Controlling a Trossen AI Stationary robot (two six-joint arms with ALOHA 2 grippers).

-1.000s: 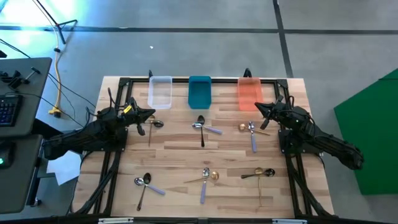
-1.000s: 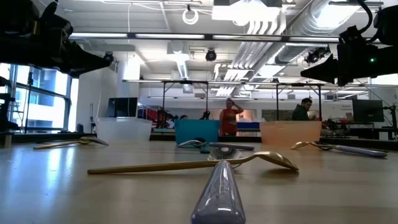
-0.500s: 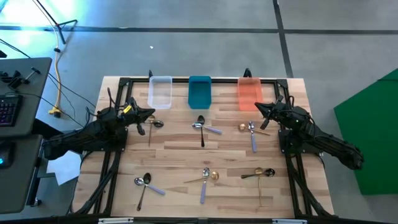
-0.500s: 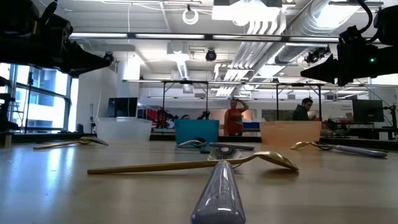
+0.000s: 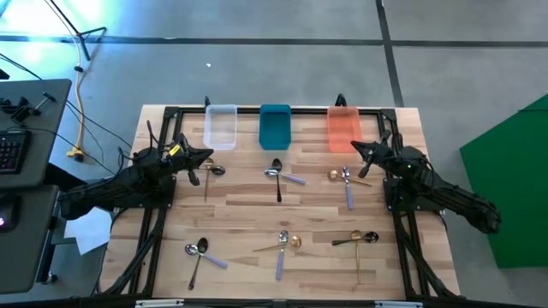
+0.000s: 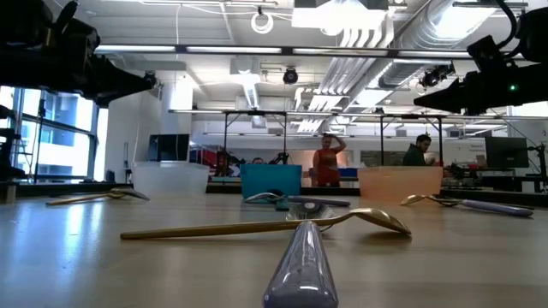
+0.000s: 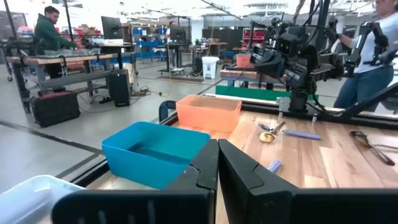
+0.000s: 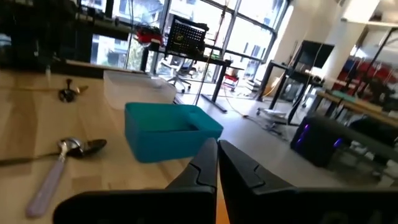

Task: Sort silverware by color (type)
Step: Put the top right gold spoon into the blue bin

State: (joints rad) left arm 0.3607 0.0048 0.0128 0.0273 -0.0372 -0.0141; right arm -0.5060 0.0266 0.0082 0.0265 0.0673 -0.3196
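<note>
Slim spoons lie flat on the wooden table in small crossed groups: black and gold ones (image 5: 214,171) beside my left gripper, a black and a lavender-handled silver one (image 5: 276,174) at the centre, and gold and silver ones (image 5: 343,178) near my right gripper. Others lie toward the near edge (image 5: 199,251), (image 5: 284,242), (image 5: 360,239). My left gripper (image 5: 208,160) hovers shut above the table near the clear bin (image 5: 220,127). My right gripper (image 5: 356,147) hovers shut beside the orange bin (image 5: 343,128). The left wrist view (image 7: 217,155) and the right wrist view (image 8: 216,155) each show that gripper's fingers closed together.
Three bins stand in a row at the far edge: clear, teal (image 5: 275,126), orange. A black frame (image 5: 257,109) runs along the table's edges. A gold spoon (image 6: 257,227) and a lavender handle (image 6: 301,265) lie close to the low camera. People move in the room beyond.
My right arm has turned its wrist a little, staying shut above the table. The spoons and bins lie as before.
</note>
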